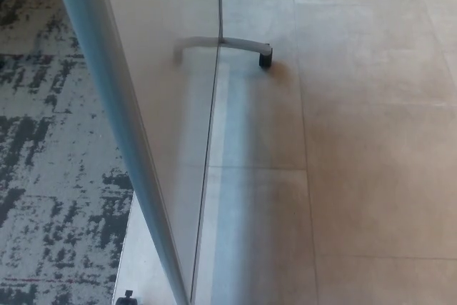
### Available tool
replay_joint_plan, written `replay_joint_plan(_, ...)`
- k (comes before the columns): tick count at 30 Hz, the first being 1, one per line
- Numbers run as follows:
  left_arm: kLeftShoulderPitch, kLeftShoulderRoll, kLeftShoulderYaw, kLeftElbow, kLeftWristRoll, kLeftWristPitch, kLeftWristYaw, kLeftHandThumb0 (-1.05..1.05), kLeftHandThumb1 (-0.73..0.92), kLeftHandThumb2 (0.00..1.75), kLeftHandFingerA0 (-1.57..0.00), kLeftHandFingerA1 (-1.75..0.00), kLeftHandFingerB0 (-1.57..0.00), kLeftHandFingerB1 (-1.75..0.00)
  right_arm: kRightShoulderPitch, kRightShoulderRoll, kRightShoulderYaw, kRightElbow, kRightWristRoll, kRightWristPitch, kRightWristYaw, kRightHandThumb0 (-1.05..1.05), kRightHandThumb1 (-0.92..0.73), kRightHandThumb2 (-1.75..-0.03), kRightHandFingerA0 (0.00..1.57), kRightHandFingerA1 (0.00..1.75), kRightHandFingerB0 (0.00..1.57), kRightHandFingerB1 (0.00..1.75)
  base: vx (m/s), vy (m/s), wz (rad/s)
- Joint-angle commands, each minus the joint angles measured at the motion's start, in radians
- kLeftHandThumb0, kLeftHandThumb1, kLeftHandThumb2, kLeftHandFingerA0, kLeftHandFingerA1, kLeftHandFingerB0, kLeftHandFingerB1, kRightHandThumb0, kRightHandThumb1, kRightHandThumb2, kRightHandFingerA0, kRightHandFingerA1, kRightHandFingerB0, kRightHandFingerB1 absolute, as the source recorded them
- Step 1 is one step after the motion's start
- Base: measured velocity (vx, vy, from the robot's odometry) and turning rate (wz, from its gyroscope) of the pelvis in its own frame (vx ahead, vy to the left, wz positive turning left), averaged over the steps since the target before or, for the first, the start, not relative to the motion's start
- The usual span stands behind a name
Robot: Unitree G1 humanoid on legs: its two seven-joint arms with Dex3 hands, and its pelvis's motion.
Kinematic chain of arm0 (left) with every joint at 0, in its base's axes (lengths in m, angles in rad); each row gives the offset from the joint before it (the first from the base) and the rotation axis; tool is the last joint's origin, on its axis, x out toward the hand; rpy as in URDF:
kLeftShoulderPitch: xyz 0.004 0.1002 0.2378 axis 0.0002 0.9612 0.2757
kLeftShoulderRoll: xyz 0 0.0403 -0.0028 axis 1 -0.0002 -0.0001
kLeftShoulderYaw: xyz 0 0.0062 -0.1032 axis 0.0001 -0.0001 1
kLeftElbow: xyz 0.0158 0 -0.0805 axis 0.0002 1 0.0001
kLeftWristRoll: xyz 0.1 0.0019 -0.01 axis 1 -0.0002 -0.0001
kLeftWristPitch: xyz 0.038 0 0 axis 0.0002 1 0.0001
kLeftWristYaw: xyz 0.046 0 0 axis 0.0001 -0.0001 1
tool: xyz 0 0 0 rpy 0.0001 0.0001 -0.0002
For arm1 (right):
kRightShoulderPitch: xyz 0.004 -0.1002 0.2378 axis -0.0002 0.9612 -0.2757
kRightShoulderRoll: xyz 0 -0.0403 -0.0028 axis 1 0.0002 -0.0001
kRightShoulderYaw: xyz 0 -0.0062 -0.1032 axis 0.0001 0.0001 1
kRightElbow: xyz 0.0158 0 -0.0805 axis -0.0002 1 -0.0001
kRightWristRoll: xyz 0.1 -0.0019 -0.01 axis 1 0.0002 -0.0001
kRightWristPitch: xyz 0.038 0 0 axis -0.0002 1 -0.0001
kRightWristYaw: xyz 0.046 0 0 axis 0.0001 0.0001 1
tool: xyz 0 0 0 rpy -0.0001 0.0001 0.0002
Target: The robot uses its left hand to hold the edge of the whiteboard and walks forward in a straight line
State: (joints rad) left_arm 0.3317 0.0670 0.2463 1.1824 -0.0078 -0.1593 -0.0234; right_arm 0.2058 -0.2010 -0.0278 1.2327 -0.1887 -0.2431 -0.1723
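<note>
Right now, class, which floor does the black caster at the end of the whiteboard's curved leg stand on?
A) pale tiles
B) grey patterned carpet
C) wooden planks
A: the black caster on the curved leg of the whiteboard stands on the pale tiles; the grey carpet lies on the board's other side.

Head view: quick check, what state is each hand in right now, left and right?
Left hand: not in view; nothing grips the visible stretch of the whiteboard edge.
Right hand: not in view.
</note>
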Motion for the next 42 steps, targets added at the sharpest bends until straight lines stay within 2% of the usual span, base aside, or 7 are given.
replay_joint_plan(1,-0.003,0.012,0.03,0.031,-0.03,-0.175,0.017,-0.26,0.54,0.55,-0.81,-0.93,-0.58,-0.48,-0.009,-0.016,-0.01,0.042,-0.005,-0.154,-0.103,-0.26,-0.48,-0.55,0.55,0.47,0.42,0.34,0.0,0.0,0.0)
replay_joint_plan(7,-0.005,0.01,0.037,0.036,-0.026,-0.209,0.053,-0.41,0.37,0.75,-0.53,-0.72,-0.51,-0.58,-0.012,-0.019,-0.001,0.063,-0.01,-0.176,-0.109,-0.27,-0.49,-0.55,0.55,0.46,0.41,0.34,0.0,0.0,0.0)
replay_joint_plan(8,-0.006,0.013,0.032,0.032,-0.017,-0.224,0.073,-0.35,0.46,0.53,-0.54,-0.66,-0.55,-0.49,-0.011,-0.02,0.0,0.068,-0.011,-0.183,-0.11,-0.28,-0.48,-0.55,0.54,0.46,0.42,0.34,0.0,0.0,0.0)
replay_joint_plan(30,-0.002,0.132,0.012,-0.207,0.034,-0.376,0.132,-0.76,0.33,0.7,-0.2,-0.76,-0.26,-0.48,-0.07,-0.013,-0.084,0.048,0.049,-0.209,-0.087,-0.4,-0.53,-0.56,0.41,0.47,0.3,0.33,0.0,0.0,0.0)
replay_joint_plan(36,-0.005,0.179,-0.015,-0.331,0.046,-0.386,0.126,-0.72,0.44,0.56,-0.03,-0.57,-0.15,-0.39,-0.073,-0.019,-0.077,0.051,0.041,-0.199,-0.093,-0.4,-0.53,-0.56,0.41,0.46,0.32,0.32,0.0,0.0,0.0)
replay_joint_plan(37,-0.003,0.183,-0.013,-0.381,0.03,-0.377,0.099,-0.38,0.13,0.81,-0.04,-0.56,0.0,-0.5,-0.069,-0.02,-0.078,0.053,0.042,-0.202,-0.09,-0.4,-0.53,-0.56,0.42,0.45,0.33,0.32,0.0,0.0,0.0)
replay_joint_plan(42,0.025,0.178,-0.035,-0.657,0.006,-0.259,0.036,-0.76,0.46,0.54,-0.01,-0.47,-0.12,-0.35,-0.072,-0.025,-0.062,0.063,0.023,-0.186,-0.119,-0.42,-0.52,-0.56,0.41,0.48,0.34,0.33,0.0,0.0,0.0)
